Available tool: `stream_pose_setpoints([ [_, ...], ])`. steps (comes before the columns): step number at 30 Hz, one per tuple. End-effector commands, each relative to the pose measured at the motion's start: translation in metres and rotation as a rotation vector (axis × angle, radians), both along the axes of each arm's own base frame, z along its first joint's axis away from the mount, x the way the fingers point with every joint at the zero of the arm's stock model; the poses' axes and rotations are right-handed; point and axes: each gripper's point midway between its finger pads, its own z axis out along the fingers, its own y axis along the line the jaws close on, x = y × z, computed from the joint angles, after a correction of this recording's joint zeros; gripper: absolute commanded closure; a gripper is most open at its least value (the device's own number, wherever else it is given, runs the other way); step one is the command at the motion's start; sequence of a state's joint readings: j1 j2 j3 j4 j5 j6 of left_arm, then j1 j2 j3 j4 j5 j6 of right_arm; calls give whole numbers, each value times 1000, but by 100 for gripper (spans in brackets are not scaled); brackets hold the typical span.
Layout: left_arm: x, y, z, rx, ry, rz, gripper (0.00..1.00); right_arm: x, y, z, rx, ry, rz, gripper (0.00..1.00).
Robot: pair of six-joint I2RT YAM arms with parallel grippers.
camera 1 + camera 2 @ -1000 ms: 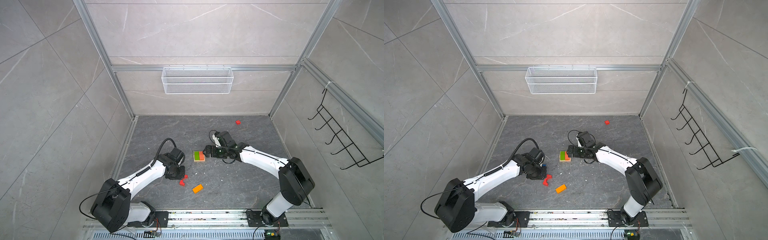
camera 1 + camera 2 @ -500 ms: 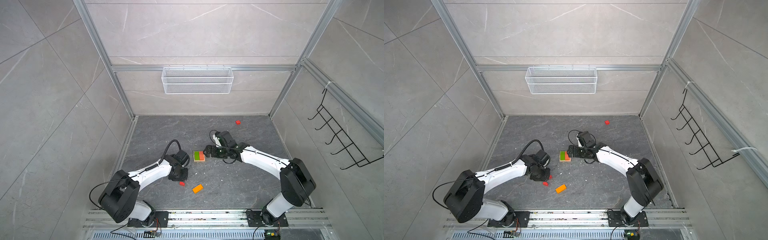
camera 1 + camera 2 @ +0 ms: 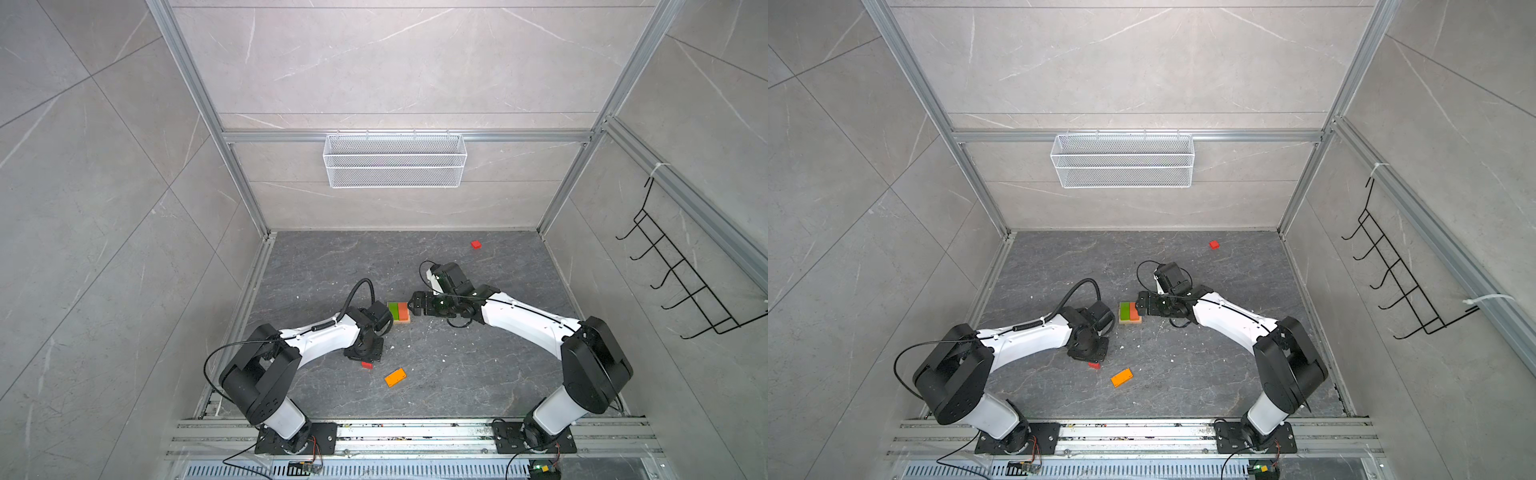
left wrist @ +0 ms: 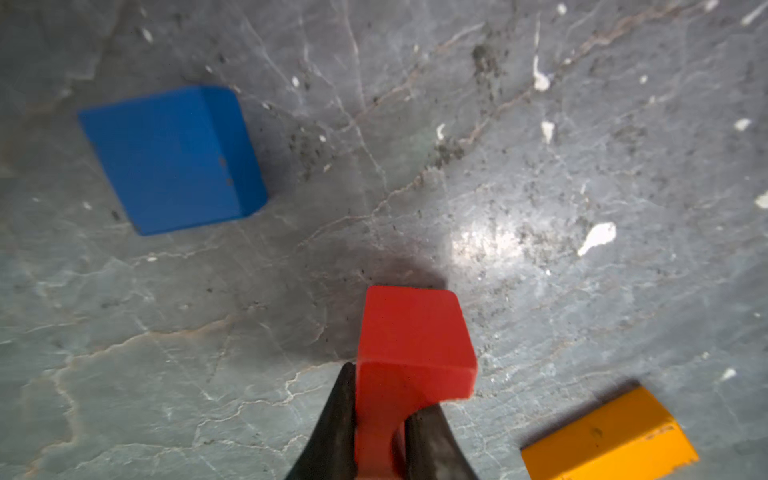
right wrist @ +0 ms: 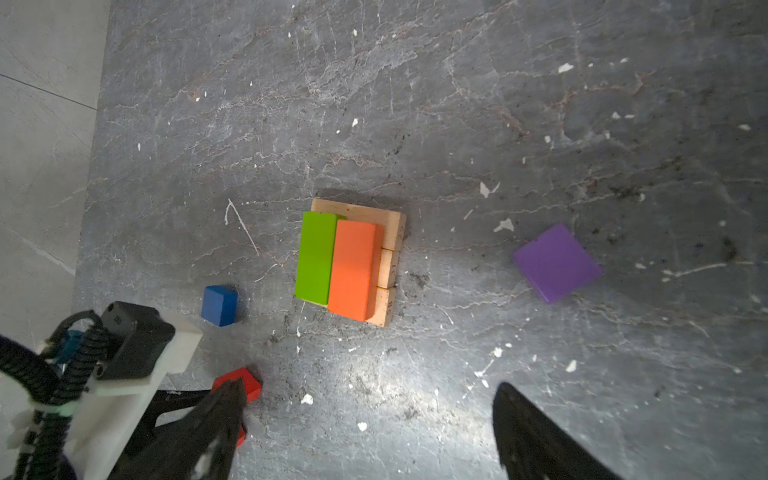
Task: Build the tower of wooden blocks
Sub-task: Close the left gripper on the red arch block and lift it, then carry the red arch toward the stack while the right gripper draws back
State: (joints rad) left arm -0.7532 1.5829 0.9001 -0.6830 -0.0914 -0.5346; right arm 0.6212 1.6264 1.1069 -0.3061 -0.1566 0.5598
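The left gripper [image 4: 382,399] is clenched on a red block [image 4: 411,332] on the left-arm side of the wood block tower [image 3: 399,312], nearer the rail [image 3: 415,432], so its carry should run away from the rail onto the tower. The right gripper [image 5: 370,388] hangs released and empty just beside the tower, closer. The tower's green slab [image 5: 318,257] and orange-red slab [image 5: 351,270] lie parallel, crossing the tan bars [image 5: 390,249].

We see grey marble-tile walls [image 3: 395,62], aluminium frame posts [image 3: 201,108], white wire basket [image 3: 395,166] on back rail, black hook rack [image 3: 688,286] on side wall, dark veined stone floor [image 3: 457,365], white-specked, glare patch.
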Motion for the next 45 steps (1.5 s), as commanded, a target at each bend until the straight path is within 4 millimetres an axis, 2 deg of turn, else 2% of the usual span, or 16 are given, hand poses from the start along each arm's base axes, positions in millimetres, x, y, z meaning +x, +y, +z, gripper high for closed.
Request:
stream_pose_setpoints([
  [1,13,8,16,77,-59,-2,99,-1,-10,10,-25,-28,-9,7],
  [5,28,16,32,181,-144,-41,100,0,-15,13,-36,-44,-28,7],
  [9,41,23,43,364,-205,-97,100,1,-20,16,-41,-58,-48,8],
  [16,46,17,33,568,-224,-169,100,0,-43,25,-60,-94,-130,8],
  [22,45,9,24,639,-239,-202,100,-6,-78,26,-89,-102,-227,8],
  [26,48,6,28,730,-290,-234,100,-10,-95,24,-86,-97,-267,8],
  [32,48,0,23,821,-297,-279,100,-11,-101,20,-66,-74,-277,8],
  [39,40,-8,15,846,-287,-307,100,-10,-103,20,-54,-69,-282,8],
  [45,36,-9,16,869,-295,-301,88,-9,-103,19,-45,-63,-281,8],
])
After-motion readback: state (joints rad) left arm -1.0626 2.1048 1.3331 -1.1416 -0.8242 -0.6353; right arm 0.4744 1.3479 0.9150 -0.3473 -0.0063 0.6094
